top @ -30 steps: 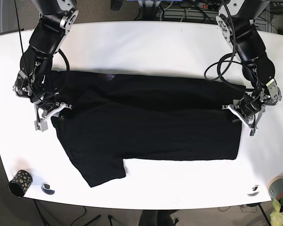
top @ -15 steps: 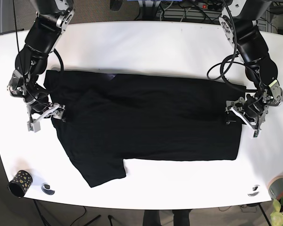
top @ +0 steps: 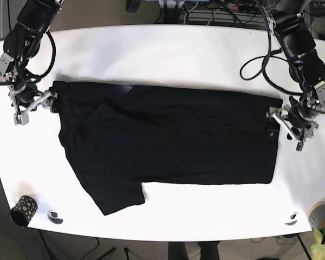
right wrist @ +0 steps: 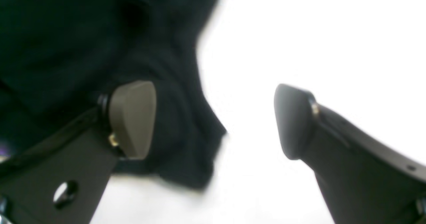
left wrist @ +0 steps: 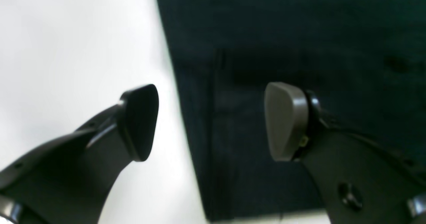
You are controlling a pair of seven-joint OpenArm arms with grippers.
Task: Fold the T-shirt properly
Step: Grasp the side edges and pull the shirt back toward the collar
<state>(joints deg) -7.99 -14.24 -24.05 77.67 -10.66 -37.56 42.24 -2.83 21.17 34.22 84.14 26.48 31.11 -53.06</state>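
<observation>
A black T-shirt [top: 168, 141] lies spread flat on the white table [top: 168, 54], with one short sleeve at the front left. My right gripper [top: 35, 106] is at the shirt's far left corner. In the right wrist view it [right wrist: 213, 120] is open, one finger [right wrist: 133, 117] over the cloth [right wrist: 83, 34], the other over bare table. My left gripper [top: 284, 127] is at the shirt's right edge. In the left wrist view it [left wrist: 213, 122] is open and straddles the hem [left wrist: 299, 34], holding nothing.
A dotted black cup [top: 23, 210] and a small black-and-white object [top: 55, 217] sit at the front left. Another small object [top: 291, 219] and a grey plant pot [top: 319, 215] are at the front right. Cables hang behind the table's far edge.
My right gripper has moved up and left from the left edge to the shirt's far left corner. My left gripper has shifted slightly right along the right edge. The shirt's left side lies flatter.
</observation>
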